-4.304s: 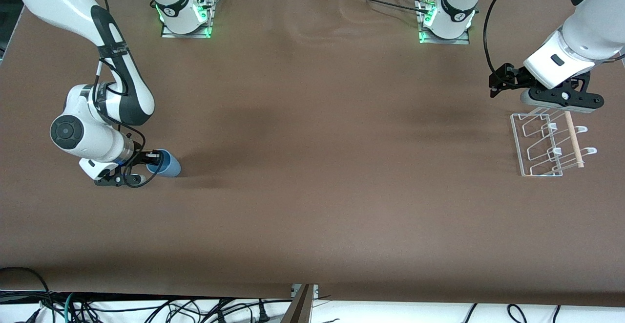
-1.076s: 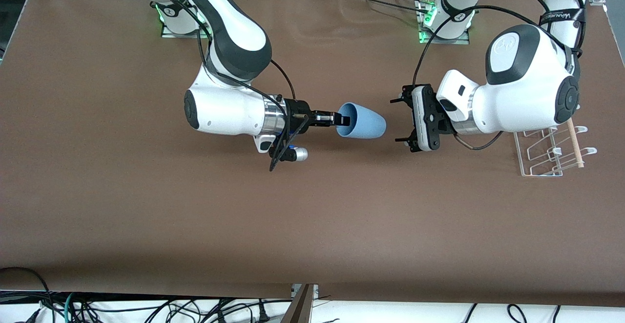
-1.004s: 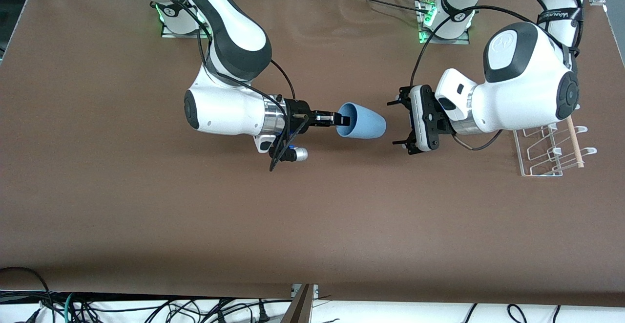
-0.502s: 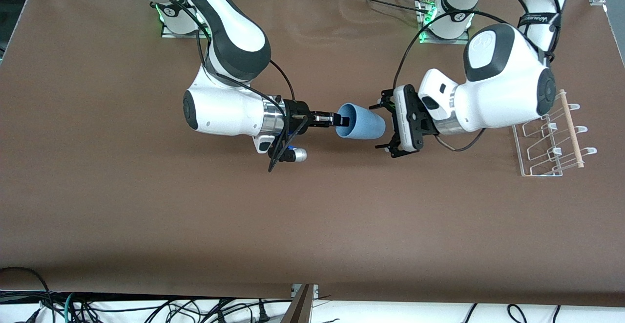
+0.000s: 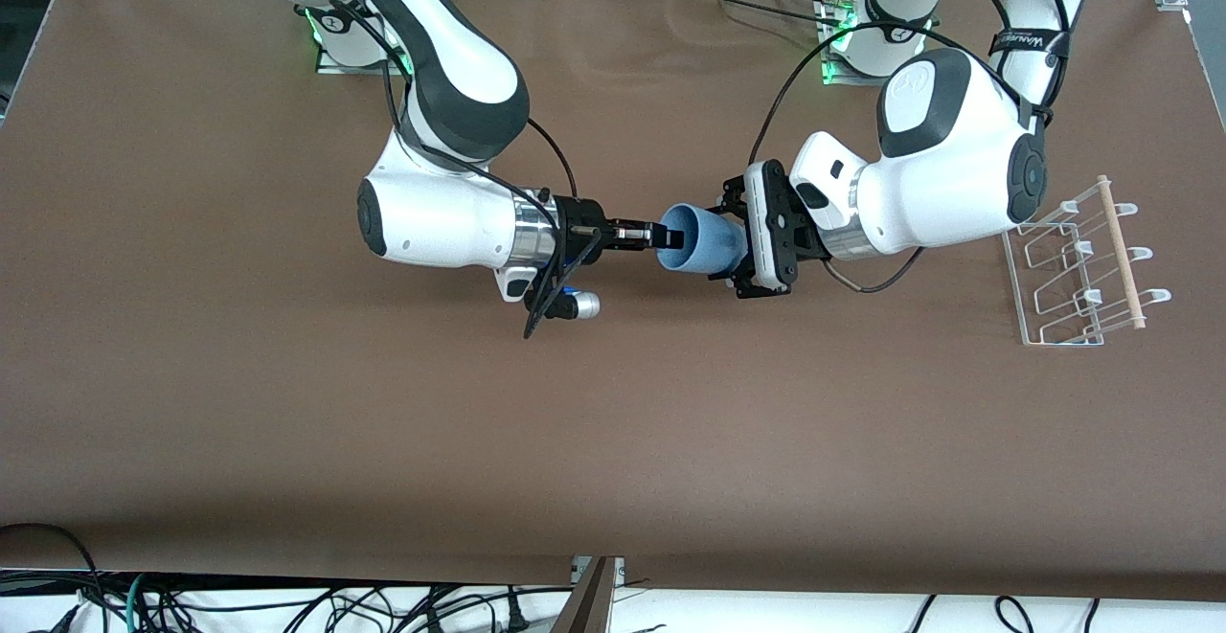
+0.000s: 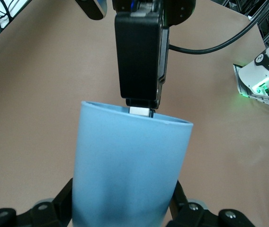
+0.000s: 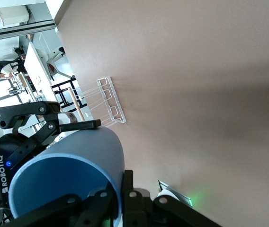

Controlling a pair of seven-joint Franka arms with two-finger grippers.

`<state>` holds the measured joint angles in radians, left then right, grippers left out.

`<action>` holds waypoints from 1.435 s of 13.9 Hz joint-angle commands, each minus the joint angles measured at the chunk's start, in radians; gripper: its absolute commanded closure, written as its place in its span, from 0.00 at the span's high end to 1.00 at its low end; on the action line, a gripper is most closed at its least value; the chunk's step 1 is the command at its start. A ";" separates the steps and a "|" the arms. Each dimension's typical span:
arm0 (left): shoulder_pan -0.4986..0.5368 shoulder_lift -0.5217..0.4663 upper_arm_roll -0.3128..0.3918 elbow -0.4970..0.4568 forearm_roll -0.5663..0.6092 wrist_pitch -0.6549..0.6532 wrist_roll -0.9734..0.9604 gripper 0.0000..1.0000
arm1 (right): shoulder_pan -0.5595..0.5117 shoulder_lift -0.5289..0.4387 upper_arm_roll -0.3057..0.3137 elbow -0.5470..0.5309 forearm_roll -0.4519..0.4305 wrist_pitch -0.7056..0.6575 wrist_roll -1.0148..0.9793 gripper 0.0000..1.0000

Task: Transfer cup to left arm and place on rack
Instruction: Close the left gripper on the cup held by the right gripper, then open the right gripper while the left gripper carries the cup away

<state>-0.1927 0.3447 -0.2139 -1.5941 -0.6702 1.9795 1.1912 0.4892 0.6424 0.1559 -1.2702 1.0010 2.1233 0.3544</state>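
The light-blue cup hangs on its side over the middle of the table. My right gripper is shut on its rim, one finger inside the mouth and one outside, as the right wrist view shows. My left gripper has come onto the cup's closed end, and its black fingers are closing around the cup. Only the right gripper holds the cup. The white wire rack with its wooden dowel stands at the left arm's end of the table.
The brown tablecloth covers the whole table. Both arm bases glow green along the edge by the robots. Cables lie below the table edge nearest the front camera.
My left gripper has moved in from the rack's side onto the cup's closed end and begun to close its fingers around it. The right arm has kept the cup still.
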 commanded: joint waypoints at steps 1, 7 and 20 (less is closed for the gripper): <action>0.009 -0.012 -0.001 -0.014 -0.026 -0.001 0.016 0.15 | -0.011 0.017 0.010 0.034 0.018 -0.008 0.006 0.00; 0.065 -0.059 0.011 0.000 -0.009 -0.154 0.013 0.07 | -0.037 0.013 0.010 0.034 0.018 -0.011 -0.019 1.00; 0.173 -0.132 0.013 0.002 0.754 -0.551 -0.223 0.06 | -0.268 -0.035 0.001 0.035 -0.356 -0.331 -0.121 1.00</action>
<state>-0.0219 0.2217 -0.1969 -1.5887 -0.0167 1.4636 1.0080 0.2541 0.6170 0.1474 -1.2348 0.7274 1.8534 0.3016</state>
